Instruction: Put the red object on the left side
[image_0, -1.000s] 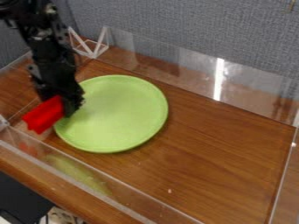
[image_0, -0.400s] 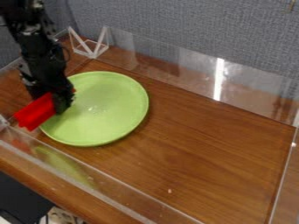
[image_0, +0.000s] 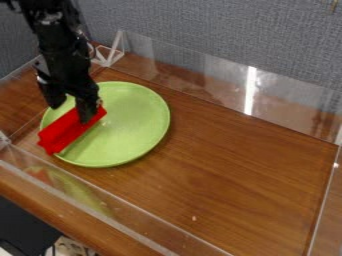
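Gripper (image_0: 78, 104) observed just above the red block (image_0: 67, 133), its fingers spread apart and the block released. The block lies tilted at a slant across the left-hand edge of the green plate (image_0: 138, 125), with its lower end near the clear barrier (image_0: 114, 213) along the front of the wooden table (image_0: 241, 165). The black arm (image_0: 56, 45) reaches down from the upper left. A white wire-like frame (image_0: 110, 48) stands behind the plate, near the grey wall (image_0: 241, 35).

a gray textured wall (image_0: 221, 35) rises behind the brown wooden table (image_0: 234, 165).
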